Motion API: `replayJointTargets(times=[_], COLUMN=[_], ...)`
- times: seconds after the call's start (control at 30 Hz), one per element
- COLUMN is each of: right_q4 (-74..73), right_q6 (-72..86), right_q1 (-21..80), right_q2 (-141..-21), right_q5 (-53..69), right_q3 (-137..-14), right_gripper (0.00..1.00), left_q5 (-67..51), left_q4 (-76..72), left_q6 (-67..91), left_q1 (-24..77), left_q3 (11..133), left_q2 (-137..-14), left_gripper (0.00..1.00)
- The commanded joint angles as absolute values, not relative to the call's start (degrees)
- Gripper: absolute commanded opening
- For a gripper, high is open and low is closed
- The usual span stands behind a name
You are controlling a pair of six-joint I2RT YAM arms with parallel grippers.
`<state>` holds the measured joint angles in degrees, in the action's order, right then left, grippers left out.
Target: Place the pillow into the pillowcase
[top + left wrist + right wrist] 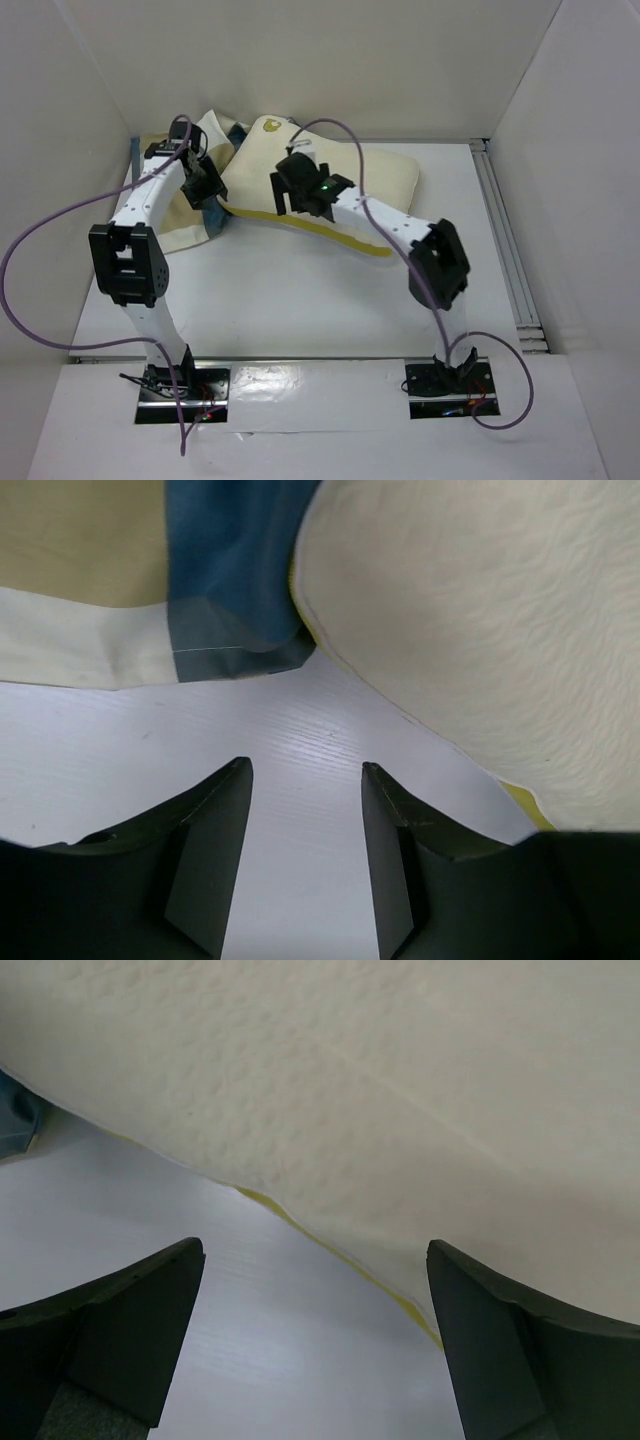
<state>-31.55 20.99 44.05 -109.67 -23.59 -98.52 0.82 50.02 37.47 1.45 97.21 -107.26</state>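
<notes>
The cream pillow (385,175) with a yellow edge lies at the back middle of the table. The checked pillowcase (185,225) lies at the back left, its blue corner touching the pillow's left end. My left gripper (207,190) is open and empty just before the case's blue corner (235,610), with the pillow (480,620) to its right. My right gripper (295,195) is open wide and empty at the pillow's near edge (350,1110), with bare table between its fingers.
White walls close in the table (300,300) at the back and on both sides. A metal rail (510,250) runs along the right edge. Purple cables loop off both arms.
</notes>
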Motion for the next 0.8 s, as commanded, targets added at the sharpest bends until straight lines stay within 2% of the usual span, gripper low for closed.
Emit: replayJointTargets(times=[0.0, 0.1, 0.17, 0.2, 0.23, 0.27, 0.33, 0.47, 0.7, 0.73, 0.77], right_q4=[-31.99, -33.05, -31.56, -29.46, -28.31, -27.34, -24.80, -22.24, -27.58, -28.55, -29.78], right_q6=[18.02, 18.97, 19.51, 20.03, 20.04, 20.04, 20.83, 20.83, 23.12, 23.12, 23.64], right_q1=[42.55, 40.17, 39.21, 38.33, 38.32, 37.36, 36.47, 35.33, 35.86, 36.47, 36.47], right_q2=[-121.88, -127.79, -127.79, -125.70, -124.20, -120.88, -116.57, -100.42, -82.47, -80.61, -80.60], right_q5=[-23.64, -19.34, -16.88, -16.27, -16.26, -16.26, -17.48, -18.89, -18.73, -18.20, -18.19], right_q3=[-105.98, -109.95, -106.03, -103.73, -98.58, -95.83, -86.72, -70.90, -55.47, -54.94, -54.93], right_gripper=[0.99, 0.99, 0.77, 0.57, 0.09, 0.00, 0.00, 0.00, 0.00, 0.11, 0.37], left_q5=[2.90, 3.52, 3.52, 3.52, 3.52, 3.52, 3.52, 3.52, 1.93, 1.93, 1.93], left_q4=[51.68, 51.68, 52.21, 52.21, 52.21, 52.21, 51.51, 51.50, 50.45, 50.45, 50.45], left_q6=[36.39, 35.86, 35.86, 35.34, 35.33, 35.33, 35.33, 35.33, 34.80, 34.28, 34.28], left_q1=[0.18, -0.44, -1.05, -1.05, -1.05, -1.05, -1.05, -1.58, -1.58, -1.58, -1.58], left_q3=[98.00, 97.38, 97.38, 96.77, 96.25, 96.24, 95.10, 93.96, 92.20, 92.20, 92.20], left_q2=[-102.49, -101.60, -101.60, -101.60, -101.60, -102.21, -102.22, -104.33, -108.10, -108.63, -108.63], left_gripper=[0.60, 0.60, 0.60, 0.60, 0.60, 0.60, 0.60, 0.60, 0.60, 0.60, 0.60])
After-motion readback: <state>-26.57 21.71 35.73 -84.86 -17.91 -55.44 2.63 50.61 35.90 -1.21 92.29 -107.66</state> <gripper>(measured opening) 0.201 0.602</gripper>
